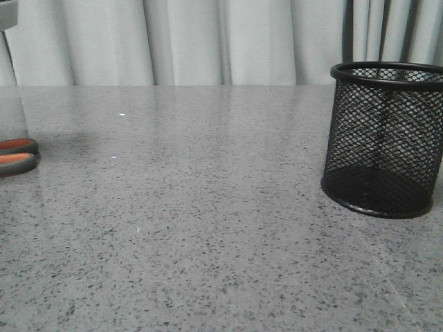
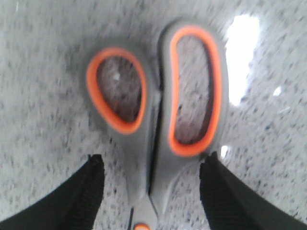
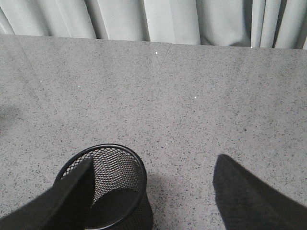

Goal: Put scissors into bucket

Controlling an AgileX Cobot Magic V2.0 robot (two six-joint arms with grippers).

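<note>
The scissors (image 2: 153, 120) lie flat on the grey table, with grey handles and orange loop linings. Only their handle loops show in the front view (image 1: 17, 153), at the far left edge. My left gripper (image 2: 151, 165) is open just above them, a finger on each side of the neck below the loops, not touching. The blades are out of view. The black mesh bucket (image 1: 385, 138) stands upright and empty at the right. My right gripper (image 3: 153, 175) is open and empty above the bucket (image 3: 108, 191), its one finger over the bucket's rim.
The speckled grey table (image 1: 208, 207) stretches between scissors and bucket. Grey curtains (image 1: 208, 41) hang behind the far edge. A bit of the left arm (image 1: 7, 17) shows at the top left corner of the front view.
</note>
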